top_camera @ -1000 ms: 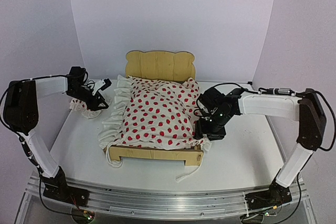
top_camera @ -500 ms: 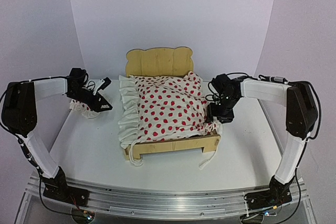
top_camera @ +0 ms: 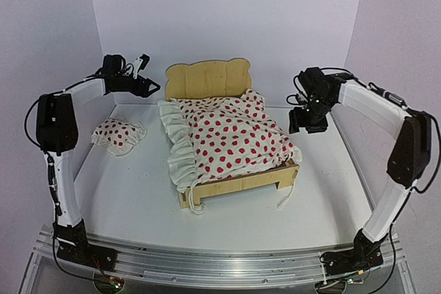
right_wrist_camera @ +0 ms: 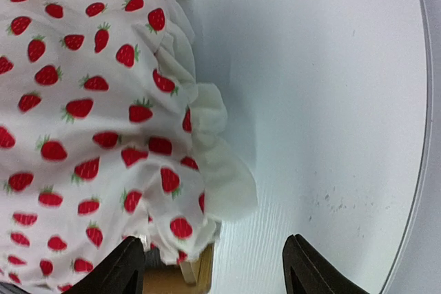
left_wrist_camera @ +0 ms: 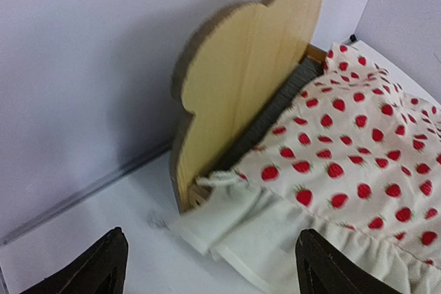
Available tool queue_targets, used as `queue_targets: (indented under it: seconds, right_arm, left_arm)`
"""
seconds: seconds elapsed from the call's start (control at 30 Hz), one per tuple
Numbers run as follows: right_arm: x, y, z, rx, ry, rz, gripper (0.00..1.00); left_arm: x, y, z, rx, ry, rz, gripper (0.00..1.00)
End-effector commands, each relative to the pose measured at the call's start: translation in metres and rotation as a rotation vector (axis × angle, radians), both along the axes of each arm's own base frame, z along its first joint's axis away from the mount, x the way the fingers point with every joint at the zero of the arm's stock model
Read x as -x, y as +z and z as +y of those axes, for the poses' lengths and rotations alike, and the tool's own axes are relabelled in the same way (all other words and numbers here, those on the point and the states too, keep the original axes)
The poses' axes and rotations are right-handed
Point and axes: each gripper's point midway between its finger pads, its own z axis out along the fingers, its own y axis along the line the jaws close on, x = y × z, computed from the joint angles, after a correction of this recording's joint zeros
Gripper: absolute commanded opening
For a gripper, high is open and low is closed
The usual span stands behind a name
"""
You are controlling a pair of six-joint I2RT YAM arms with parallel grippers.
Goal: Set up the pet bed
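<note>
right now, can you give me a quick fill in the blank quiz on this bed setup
1. The pet bed is covered by a white blanket printed with red ____.
2. The small pillow lies on the ____, not on the bed.
3. The left tool and right tool both stand ____ and empty.
Missing words: strawberries; table; open

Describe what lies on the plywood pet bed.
A white ruffled blanket with red strawberry print covers the light plywood pet bed. Only a strip of its dark grey base shows by the headboard; the rest is hidden.
</note>
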Motion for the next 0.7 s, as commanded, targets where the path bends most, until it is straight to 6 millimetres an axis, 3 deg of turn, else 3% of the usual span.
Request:
queue_targets:
  seconds: [0.0, 0.17, 0.33, 0.47, 0.67]
  right_arm:
    - [0.045, 0.016, -0.011, -0.048, -0.024, 0.013, 0.7]
    - [0.066, 0.011, -0.017, -0.073, -0.054, 0.025, 0.7]
    - [0.07, 0.018, -0.013, -0.123, -0.067, 0.001, 0.69]
    - [0.072, 0.026, -0.015, -0.14, -0.084, -0.023, 0.69]
    - [0.08, 0.033, -0.022, -0.147, -0.113, -0.052, 0.69]
  left_arm:
    - [-0.038, 0.026, -0.03, 0.069, -0.111, -0.166, 0.86]
    - [-0.055, 0.013, -0.067, 0.045, -0.224, -0.318, 0.83]
    - [-0.082, 0.01, -0.071, 0.072, -0.155, -0.404, 0.81]
    - [-0.079, 0.0, -0.079, 0.104, -0.199, -0.375, 0.57]
    - [-0.04, -0.001, -0.086, 0.148, -0.302, -0.269, 0.16]
